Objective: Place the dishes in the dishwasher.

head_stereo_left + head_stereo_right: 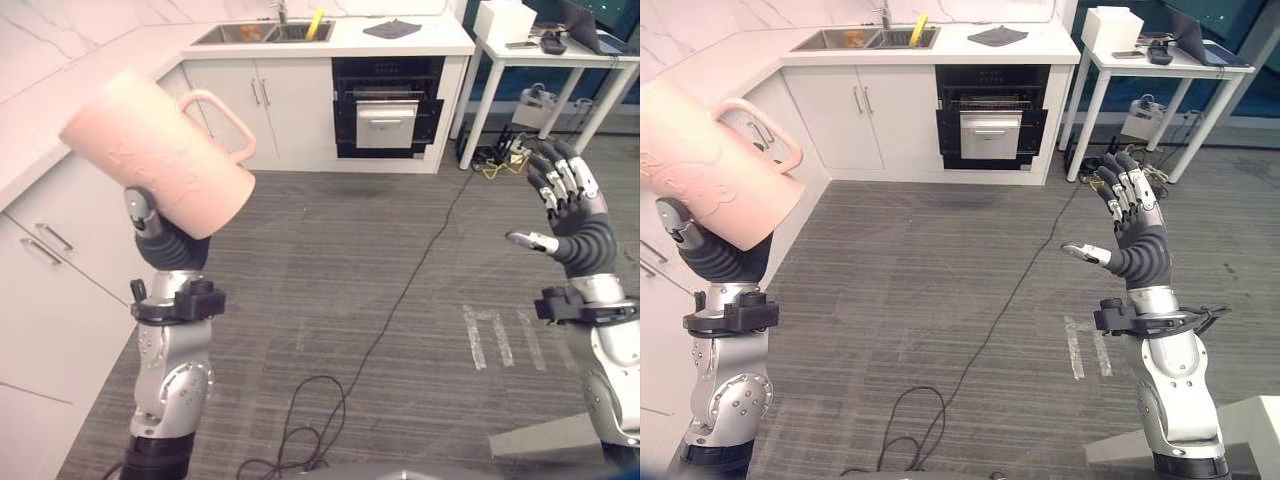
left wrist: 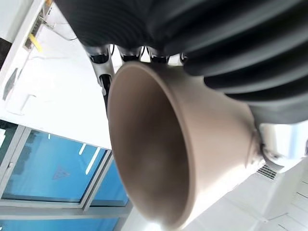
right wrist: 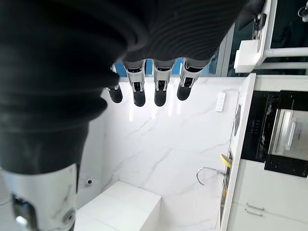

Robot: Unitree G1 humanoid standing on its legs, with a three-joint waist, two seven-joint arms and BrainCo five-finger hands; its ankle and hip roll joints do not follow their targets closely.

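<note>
Kitchen with grey floor; dishwasher [image 1: 387,108] open under the tabletop [image 1: 400,45] across the room. Left robot hand [image 1: 140,215] grasps the pink mug [image 1: 160,150], tilted, handle toward the dishwasher, far from it. Right robot hand [image 1: 1130,215] is raised, released, empty.

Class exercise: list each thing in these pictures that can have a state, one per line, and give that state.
Mug: held up in the left hand, tilted, handle toward the sink side.
Left hand: shut on the mug.
Right hand: raised, open, fingers straight, holding nothing.
Dishwasher: door part-open, rack showing.
Cabinet doors: closed.
</note>
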